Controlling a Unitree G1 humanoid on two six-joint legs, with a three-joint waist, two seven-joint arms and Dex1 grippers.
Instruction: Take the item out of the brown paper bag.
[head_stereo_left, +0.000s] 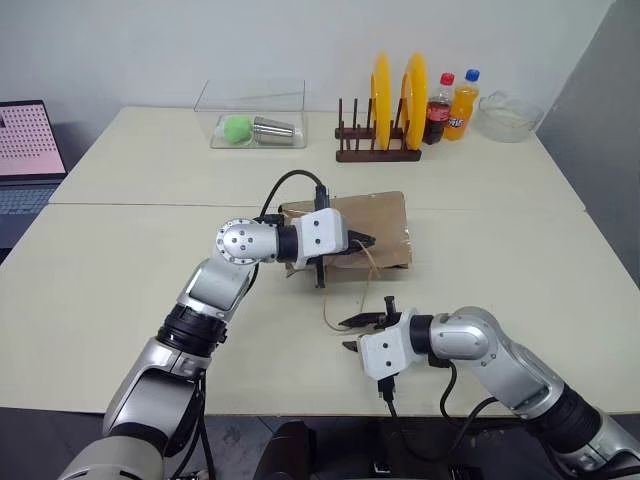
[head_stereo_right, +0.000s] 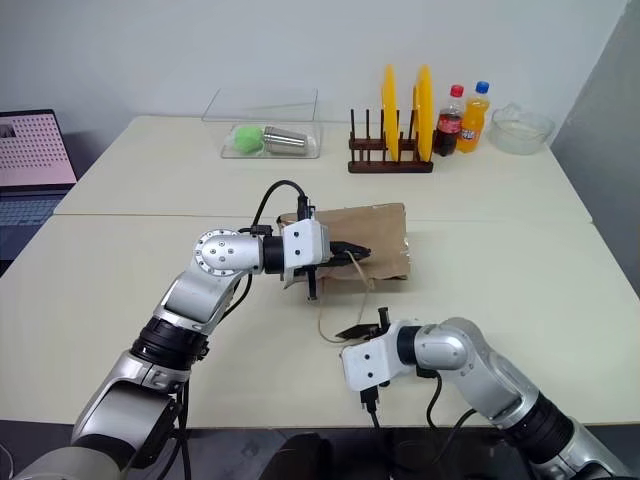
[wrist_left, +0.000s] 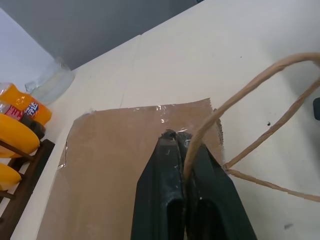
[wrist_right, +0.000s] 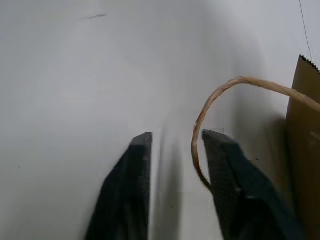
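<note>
The brown paper bag (head_stereo_left: 380, 215) lies flat on the table, its mouth toward me. My left gripper (head_stereo_left: 364, 241) is at the bag's near edge, shut on one cord handle (wrist_left: 250, 85) that loops out of its fingertips (wrist_left: 169, 142). The other cord loop (wrist_right: 220, 90) trails over the table to my right gripper (head_stereo_left: 350, 335), which is low near the front edge. Its fingers (wrist_right: 137, 150) stand a little apart, and the cord runs between them, close to one finger. The item is hidden.
At the back stand a clear box (head_stereo_left: 255, 125) with a green ball and a metal cup, a rack of yellow plates (head_stereo_left: 395, 100), two soda bottles (head_stereo_left: 452, 105) and a glass bowl (head_stereo_left: 508, 115). A laptop (head_stereo_left: 25, 150) is at the far left.
</note>
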